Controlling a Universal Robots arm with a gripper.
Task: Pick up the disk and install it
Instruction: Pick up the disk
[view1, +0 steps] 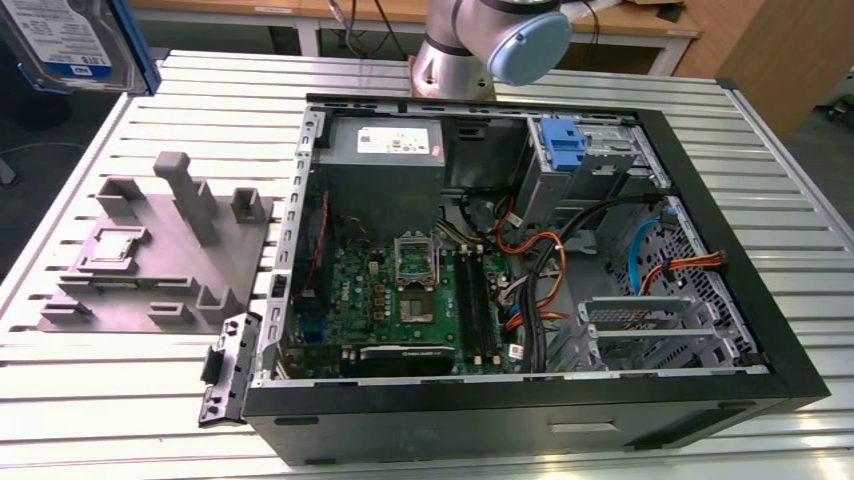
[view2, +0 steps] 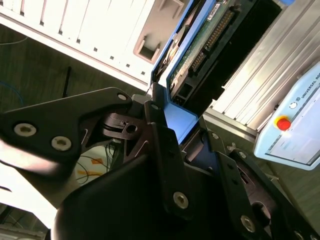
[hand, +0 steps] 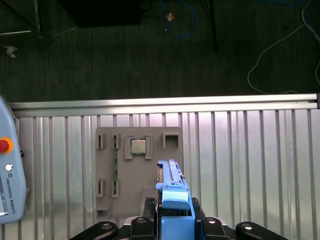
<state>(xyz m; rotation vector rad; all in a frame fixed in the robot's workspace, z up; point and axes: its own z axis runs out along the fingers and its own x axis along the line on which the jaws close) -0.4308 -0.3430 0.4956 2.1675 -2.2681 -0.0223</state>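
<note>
Disk (hand: 173, 192) clamped in gripper (hand: 175, 222) (grey fixture (hand: 135, 175) below).

The exterior view looks steeply down from high up onto the slatted table (view1: 774, 170). There the grey fixture (view1: 160, 250) lies just beside the open computer case (view1: 534, 250), on the exterior view's left of it. The first wrist view hangs well above the fixture and faces straight down past the gripper (hand: 174, 210) and the disk (hand: 170, 175). The second wrist view sits close behind the gripper and looks along the disk, with part of the fixture beyond. Both wrist views share the fixture, the table slats and the teach pendant (hand: 7, 165).
</note>
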